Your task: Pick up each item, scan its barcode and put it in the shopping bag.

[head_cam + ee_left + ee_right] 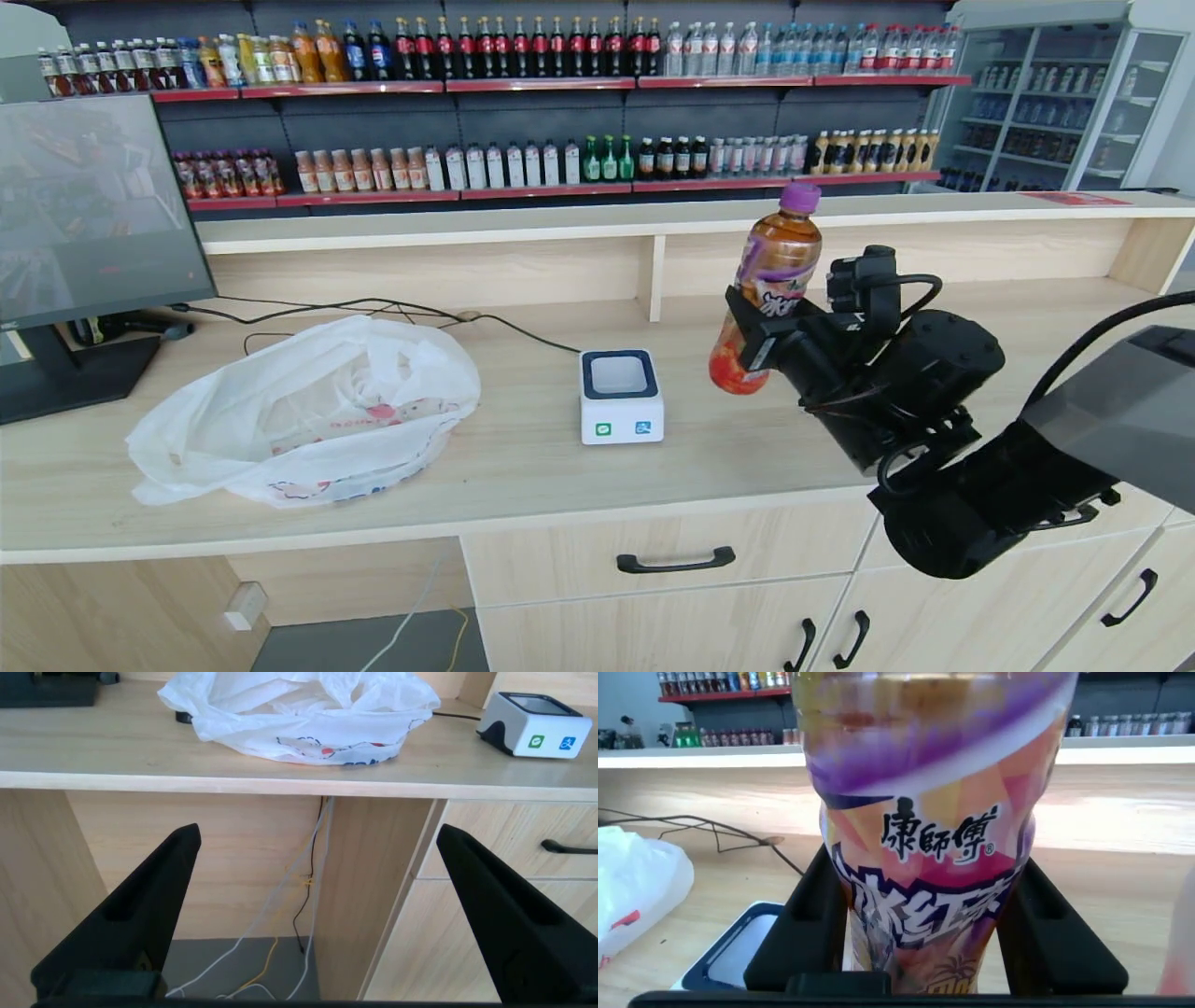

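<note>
Now the right gripper (752,338) is clenched on the bottle (773,271), held nearly upright above the bench (523,467), right of the scanner (621,397). To scan well, carry it over the scanner window, barcode turned toward the glass, grasp firm. The left gripper (318,849) hangs released below the bench edge; the bag (308,411) lies left of the scanner.

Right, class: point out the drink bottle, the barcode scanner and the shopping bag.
drink bottle (780,259), head view, upper body below the cap.
barcode scanner (619,375), head view, its top window.
shopping bag (280,420), head view, its crumpled white side.
</note>
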### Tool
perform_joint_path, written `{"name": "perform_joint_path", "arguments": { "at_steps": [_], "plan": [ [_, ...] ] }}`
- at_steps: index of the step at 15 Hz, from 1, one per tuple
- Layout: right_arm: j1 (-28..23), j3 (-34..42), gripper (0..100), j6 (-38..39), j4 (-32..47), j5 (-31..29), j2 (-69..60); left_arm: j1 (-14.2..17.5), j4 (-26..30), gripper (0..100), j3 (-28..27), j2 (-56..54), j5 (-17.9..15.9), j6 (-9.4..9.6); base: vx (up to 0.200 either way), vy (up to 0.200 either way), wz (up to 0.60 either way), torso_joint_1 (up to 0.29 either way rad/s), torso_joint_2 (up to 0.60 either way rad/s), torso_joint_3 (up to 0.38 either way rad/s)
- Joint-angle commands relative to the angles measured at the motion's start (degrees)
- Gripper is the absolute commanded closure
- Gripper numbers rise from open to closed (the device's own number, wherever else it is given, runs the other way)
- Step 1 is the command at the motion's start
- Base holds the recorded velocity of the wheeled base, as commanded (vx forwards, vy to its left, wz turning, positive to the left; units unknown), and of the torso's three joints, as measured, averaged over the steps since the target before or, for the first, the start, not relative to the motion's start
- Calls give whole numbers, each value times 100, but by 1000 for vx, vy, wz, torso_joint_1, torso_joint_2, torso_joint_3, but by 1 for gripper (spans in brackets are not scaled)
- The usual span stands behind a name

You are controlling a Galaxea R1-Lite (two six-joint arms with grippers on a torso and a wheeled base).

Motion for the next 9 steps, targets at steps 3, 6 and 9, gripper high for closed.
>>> {"name": "perform_joint_path", "arguments": {
  "at_steps": [3,6,9],
  "plan": [
    [532,803,100,-299,-8,14,-1040,0,0,0,0,-2,0,0,0,0,0,0,0,0],
    [787,1023,100,-615,-8,14,-1260,0,0,0,0,-2,0,0,0,0,0,0,0,0],
    [1261,1489,100,-1213,-8,14,-1629,0,0,0,0,-2,0,0,0,0,0,0,0,0]
  ]
}}
